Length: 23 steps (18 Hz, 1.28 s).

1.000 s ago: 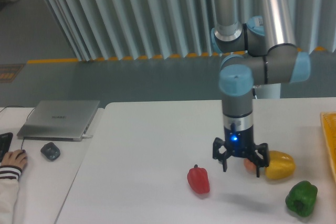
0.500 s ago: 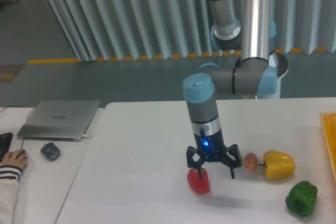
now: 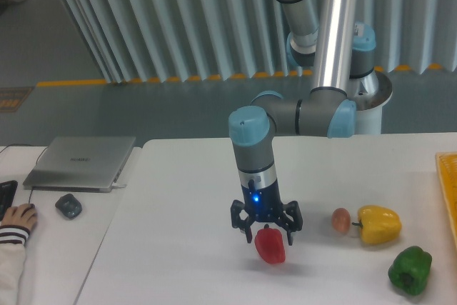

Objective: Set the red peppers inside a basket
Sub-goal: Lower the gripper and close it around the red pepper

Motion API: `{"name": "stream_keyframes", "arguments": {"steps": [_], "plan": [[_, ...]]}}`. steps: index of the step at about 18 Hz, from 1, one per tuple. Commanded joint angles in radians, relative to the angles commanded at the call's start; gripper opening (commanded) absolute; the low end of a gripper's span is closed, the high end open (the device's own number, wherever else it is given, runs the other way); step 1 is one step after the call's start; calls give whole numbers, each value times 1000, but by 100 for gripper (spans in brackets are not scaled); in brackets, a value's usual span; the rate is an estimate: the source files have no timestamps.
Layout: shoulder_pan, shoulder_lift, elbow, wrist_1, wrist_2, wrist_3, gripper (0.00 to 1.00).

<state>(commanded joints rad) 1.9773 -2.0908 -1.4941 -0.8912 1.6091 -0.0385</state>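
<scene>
Gripper [image 3: 266, 231] stands over the red pepper [image 3: 270, 247], fingers spread apart (contact not discernible); basket [image 3: 450, 198] is cut off at frame edge.

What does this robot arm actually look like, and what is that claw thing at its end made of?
The arm is built from shiny silver tubes joined by grey elbows with light-blue caps. Its last section is a grey cylinder with a silver band and a small blue light. The gripper is black, with spidery linkages ending in two fingers.
</scene>
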Motion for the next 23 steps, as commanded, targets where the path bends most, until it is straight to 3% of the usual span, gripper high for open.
{"name": "stream_keyframes", "arguments": {"steps": [16,17,18,19,23], "plan": [[17,-8,-32,-3,40,51,100],[17,-9,-32,-3,60,51,97],[15,-14,-34,-3,72,51,83],[15,-14,-34,-3,72,51,74],[17,-14,-34,-3,74,46,50]]}}
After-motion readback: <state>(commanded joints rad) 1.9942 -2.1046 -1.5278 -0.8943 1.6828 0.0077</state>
